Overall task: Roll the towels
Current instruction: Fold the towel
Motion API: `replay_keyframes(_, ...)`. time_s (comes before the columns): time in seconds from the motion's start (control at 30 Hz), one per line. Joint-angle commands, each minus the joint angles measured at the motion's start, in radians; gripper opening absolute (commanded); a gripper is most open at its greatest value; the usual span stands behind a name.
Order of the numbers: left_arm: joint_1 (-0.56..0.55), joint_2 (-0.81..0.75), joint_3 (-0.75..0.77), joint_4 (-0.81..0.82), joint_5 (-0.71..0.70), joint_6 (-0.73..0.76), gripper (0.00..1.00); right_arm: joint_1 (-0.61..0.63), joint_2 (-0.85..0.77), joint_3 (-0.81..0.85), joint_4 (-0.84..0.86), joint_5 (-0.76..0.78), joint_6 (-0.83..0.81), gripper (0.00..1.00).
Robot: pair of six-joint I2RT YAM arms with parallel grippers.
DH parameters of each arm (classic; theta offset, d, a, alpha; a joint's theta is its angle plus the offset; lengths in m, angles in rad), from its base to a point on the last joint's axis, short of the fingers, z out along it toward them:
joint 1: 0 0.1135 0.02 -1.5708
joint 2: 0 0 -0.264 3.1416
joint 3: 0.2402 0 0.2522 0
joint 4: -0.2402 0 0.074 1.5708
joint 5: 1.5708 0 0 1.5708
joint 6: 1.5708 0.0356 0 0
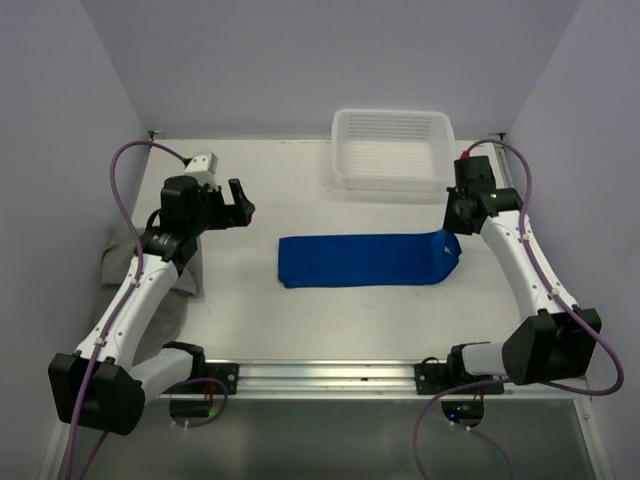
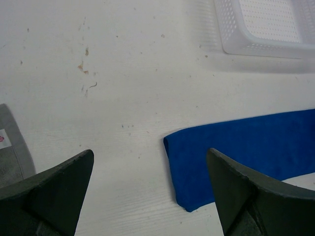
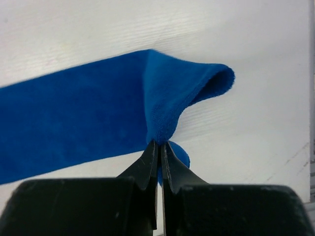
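The blue towel (image 1: 365,260) lies folded into a long strip across the middle of the table. My right gripper (image 1: 452,237) is shut on its right end and lifts that end a little off the table; in the right wrist view the cloth (image 3: 167,98) bunches up between the closed fingertips (image 3: 158,143). My left gripper (image 1: 240,203) is open and empty, above the table to the left of the strip's left end (image 2: 197,162). The grey towel (image 1: 125,262) lies crumpled at the far left, partly under my left arm; its edge and white tag (image 2: 4,139) show in the left wrist view.
A white perforated plastic basket (image 1: 392,150) stands at the back right of the table; its corner shows in the left wrist view (image 2: 261,29). The side walls stand close to both arms. A metal rail (image 1: 320,375) runs along the near edge.
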Motion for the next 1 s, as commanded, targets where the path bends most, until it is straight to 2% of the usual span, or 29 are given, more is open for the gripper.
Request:
replay_keyframes(0.0, -0.006, -0.009, -0.013, 0.036, 0.026, 0.006, 1.0, 0.089, 0.041, 0.041, 0.012, -0.083, 0.0, 0.0)
replay_keyframes(0.23, -0.006, 0.0, -0.008, 0.028, 0.026, 0.01, 1.0, 0.307, 0.206, 0.132, 0.035, -0.122, 0.074, 0.0)
replay_keyframes(0.53, -0.006, 0.003, -0.011, 0.031, 0.031, 0.01, 1.0, 0.537, 0.456, 0.369, 0.012, -0.119, 0.141, 0.0)
replay_keyframes(0.7, -0.006, 0.003, -0.011, 0.031, 0.032, 0.012, 1.0, 0.599, 0.584, 0.484, 0.022, -0.154, 0.181, 0.0)
replay_keyframes(0.97, -0.006, 0.005, -0.011, 0.03, 0.035, 0.013, 1.0, 0.676, 0.69, 0.653, -0.015, -0.185, 0.219, 0.0)
